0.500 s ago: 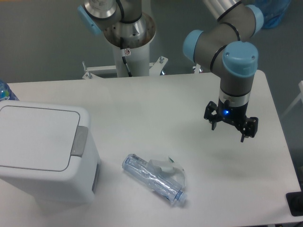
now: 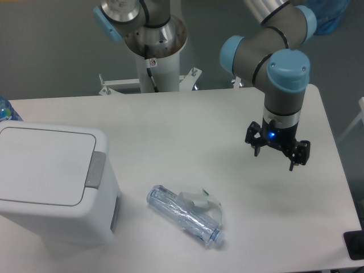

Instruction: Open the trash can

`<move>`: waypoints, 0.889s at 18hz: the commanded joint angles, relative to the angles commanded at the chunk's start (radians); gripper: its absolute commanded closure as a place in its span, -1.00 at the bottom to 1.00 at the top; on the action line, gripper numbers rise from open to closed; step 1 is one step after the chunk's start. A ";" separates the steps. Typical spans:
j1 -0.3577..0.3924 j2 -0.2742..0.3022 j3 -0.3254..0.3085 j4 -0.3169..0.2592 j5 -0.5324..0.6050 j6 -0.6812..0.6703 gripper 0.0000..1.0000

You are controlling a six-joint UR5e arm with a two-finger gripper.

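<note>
The trash can (image 2: 54, 182) is a boxy white bin at the left of the table, its flat lid down and its grey push tab (image 2: 96, 169) on the right edge of the lid. My gripper (image 2: 274, 158) hangs over the right part of the table, far from the bin, pointing down. Its two black fingers stand apart with nothing between them, so it is open.
A crushed clear plastic bottle (image 2: 186, 214) lies on the table between the bin and the gripper, nearer the front edge. The arm's base column (image 2: 154, 54) stands behind the table's back edge. A blue bottle top (image 2: 7, 111) peeks in at the far left.
</note>
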 joint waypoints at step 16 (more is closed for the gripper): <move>0.018 0.009 -0.042 0.078 -0.095 -0.149 -1.00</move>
